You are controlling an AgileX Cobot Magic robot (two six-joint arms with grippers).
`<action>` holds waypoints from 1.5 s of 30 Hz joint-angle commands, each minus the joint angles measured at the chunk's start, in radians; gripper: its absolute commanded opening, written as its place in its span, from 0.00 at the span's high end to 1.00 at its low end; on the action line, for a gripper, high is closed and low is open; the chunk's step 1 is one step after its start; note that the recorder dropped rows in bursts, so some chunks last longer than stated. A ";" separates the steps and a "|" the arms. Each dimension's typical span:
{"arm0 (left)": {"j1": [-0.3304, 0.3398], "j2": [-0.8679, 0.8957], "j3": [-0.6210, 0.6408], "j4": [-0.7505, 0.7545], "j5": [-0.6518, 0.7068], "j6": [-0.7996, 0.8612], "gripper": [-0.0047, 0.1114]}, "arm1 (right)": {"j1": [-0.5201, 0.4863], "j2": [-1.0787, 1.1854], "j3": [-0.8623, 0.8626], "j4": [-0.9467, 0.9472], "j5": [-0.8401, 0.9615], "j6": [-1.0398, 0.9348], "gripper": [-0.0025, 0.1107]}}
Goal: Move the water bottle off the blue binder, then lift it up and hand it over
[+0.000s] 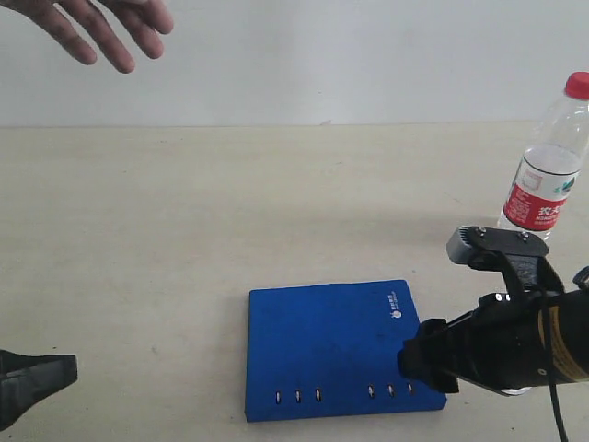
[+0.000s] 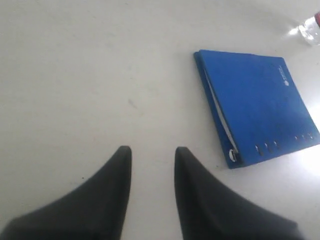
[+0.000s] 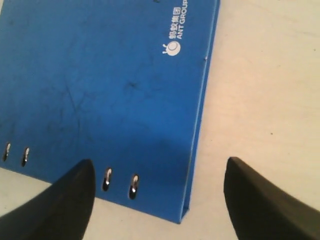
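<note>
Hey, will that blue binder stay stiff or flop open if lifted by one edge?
Likely stiff: the blue binder lies flat with straight edges. Its cover may swing open; a gap shows along its side.

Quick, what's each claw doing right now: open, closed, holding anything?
Left claw: open, empty.
Right claw: open wide, empty, at the blue binder's corner.
Person's hand: open, empty.

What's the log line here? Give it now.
water bottle: upright on table, off blue binder | right hand: open over binder corner | left hand: open
</note>
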 commanded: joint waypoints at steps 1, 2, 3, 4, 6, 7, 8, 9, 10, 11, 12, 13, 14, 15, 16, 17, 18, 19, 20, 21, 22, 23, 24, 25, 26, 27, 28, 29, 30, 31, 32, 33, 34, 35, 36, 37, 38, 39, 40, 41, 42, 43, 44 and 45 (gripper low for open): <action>-0.007 0.166 -0.075 -0.010 0.105 0.058 0.71 | -0.002 0.001 -0.001 -0.001 -0.016 -0.007 0.41; -0.011 0.204 -0.093 -0.010 0.129 0.060 0.71 | -0.002 0.001 -0.001 -0.001 -0.025 -0.007 0.41; -0.017 0.241 -0.118 -0.010 0.157 0.066 0.71 | -0.002 0.001 -0.001 -0.001 -0.028 -0.007 0.41; -0.027 0.277 -0.150 -0.010 0.181 0.069 0.71 | -0.002 0.001 -0.001 -0.001 -0.028 -0.012 0.41; -0.055 0.344 -0.200 -0.010 0.213 0.072 0.71 | -0.002 0.001 -0.001 -0.001 -0.026 -0.025 0.41; -0.074 0.380 -0.227 -0.010 0.226 0.072 0.71 | -0.002 0.001 -0.001 -0.001 -0.026 -0.044 0.41; -0.097 0.417 -0.248 -0.010 0.233 0.072 0.71 | -0.002 0.001 -0.001 -0.001 -0.026 -0.058 0.41; -0.119 0.445 -0.273 -0.010 0.235 0.072 0.71 | -0.002 0.001 -0.001 -0.001 -0.026 -0.070 0.41; -0.142 0.479 -0.296 -0.010 0.235 0.072 0.71 | -0.002 0.001 -0.001 -0.001 -0.026 -0.088 0.41; -0.164 0.512 -0.316 -0.010 0.235 0.074 0.71 | -0.002 0.001 -0.001 -0.001 -0.024 -0.103 0.41; -0.178 0.538 -0.331 -0.010 0.235 0.076 0.71 | -0.002 0.001 -0.001 -0.001 -0.019 -0.117 0.41; -0.195 0.568 -0.348 -0.010 0.235 0.076 0.71 | -0.002 0.001 -0.001 -0.001 -0.011 -0.129 0.41; -0.208 0.596 -0.362 -0.010 0.235 0.076 0.71 | -0.002 0.001 -0.001 -0.001 0.005 -0.134 0.41; -0.215 0.622 -0.375 -0.010 0.235 0.076 0.71 | -0.002 0.001 -0.001 -0.001 0.018 -0.135 0.41; -0.221 0.646 -0.386 -0.010 0.235 0.080 0.71 | -0.002 0.001 -0.001 -0.001 0.034 -0.135 0.41; -0.226 0.670 -0.395 -0.010 0.235 0.084 0.71 | -0.002 0.001 -0.001 -0.001 0.049 -0.135 0.41; -0.230 0.688 -0.406 -0.010 0.235 0.084 0.71 | -0.002 0.001 -0.001 -0.001 0.054 -0.135 0.41; -0.231 0.715 -0.423 -0.010 0.235 0.084 0.71 | -0.005 0.001 -0.001 -0.001 0.056 -0.135 0.41; -0.234 0.734 -0.435 -0.010 0.237 0.084 0.71 | -0.014 0.001 -0.001 -0.001 0.042 -0.135 0.41; -0.240 0.752 -0.447 -0.010 0.240 0.084 0.71 | -0.022 0.001 -0.001 -0.001 0.034 -0.135 0.41; -0.246 0.774 -0.463 -0.010 0.246 0.084 0.69 | -0.033 0.001 -0.001 -0.001 0.023 -0.145 0.41; -0.252 0.795 -0.479 -0.010 0.266 0.084 0.66 | -0.044 0.001 -0.001 -0.001 0.018 -0.161 0.41; -0.256 0.814 -0.493 -0.010 0.294 0.084 0.62 | -0.054 0.001 -0.001 -0.001 0.016 -0.174 0.41; -0.258 0.831 -0.505 -0.010 0.329 0.078 0.58 | -0.070 0.001 -0.001 -0.001 0.009 -0.182 0.41; -0.258 0.845 -0.517 -0.010 0.367 0.070 0.53 | -0.087 0.001 -0.002 0.010 -0.006 -0.198 0.41; -0.258 0.855 -0.526 -0.010 0.394 0.068 0.50 | -0.101 0.001 -0.006 0.022 -0.027 -0.201 0.41; -0.258 0.864 -0.537 -0.010 0.409 0.060 0.48 | -0.118 0.001 -0.011 0.036 -0.059 -0.210 0.41; -0.258 0.871 -0.548 -0.010 0.411 0.050 0.46 | -0.133 0.001 -0.017 0.050 -0.098 -0.228 0.41; -0.258 0.876 -0.556 -0.010 0.411 0.049 0.46 | -0.144 0.001 -0.022 0.069 -0.136 -0.254 0.41; -0.258 0.880 -0.565 -0.010 0.411 0.049 0.47 | -0.153 0.006 -0.031 0.088 -0.183 -0.289 0.41; -0.258 0.888 -0.575 -0.010 0.411 0.049 0.47 | -0.160 0.012 -0.039 0.094 -0.217 -0.312 0.41; -0.258 0.892 -0.584 -0.010 0.411 0.049 0.46 | -0.162 0.026 -0.049 0.109 -0.230 -0.317 0.41; -0.258 0.894 -0.592 -0.010 0.411 0.046 0.46 | -0.162 0.042 -0.054 0.120 -0.222 -0.317 0.41; -0.258 0.896 -0.597 -0.010 0.418 0.037 0.46 | -0.162 0.063 -0.060 0.141 -0.204 -0.317 0.41; -0.258 0.896 -0.603 -0.010 0.417 0.025 0.46 | -0.162 0.086 -0.066 0.171 -0.185 -0.317 0.41; -0.258 0.896 -0.604 -0.010 0.419 0.018 0.46 | -0.162 0.105 -0.072 0.186 -0.178 -0.317 0.41; -0.258 0.896 -0.604 -0.010 0.422 0.018 0.46 | -0.162 0.129 -0.080 0.197 -0.182 -0.317 0.41; -0.258 0.896 -0.604 -0.010 0.422 0.018 0.46 | -0.162 0.152 -0.086 0.200 -0.191 -0.317 0.41; -0.258 0.896 -0.604 -0.010 0.422 0.018 0.46 | -0.162 0.168 -0.091 0.203 -0.195 -0.317 0.41; -0.258 0.896 -0.604 -0.010 0.422 0.018 0.46 | -0.162 0.186 -0.097 0.212 -0.189 -0.317 0.41; -0.258 0.896 -0.604 -0.010 0.422 0.018 0.46 | -0.162 0.202 -0.101 0.216 -0.174 -0.310 0.41; -0.258 0.896 -0.604 -0.010 0.422 0.018 0.46 | -0.162 0.216 -0.104 0.231 -0.161 -0.308 0.41; -0.258 0.896 -0.604 -0.010 0.422 0.018 0.46 | -0.162 0.231 -0.109 0.244 -0.154 -0.308 0.41; -0.258 0.896 -0.604 -0.010 0.422 0.018 0.46 | -0.162 0.246 -0.114 0.244 -0.159 -0.308 0.41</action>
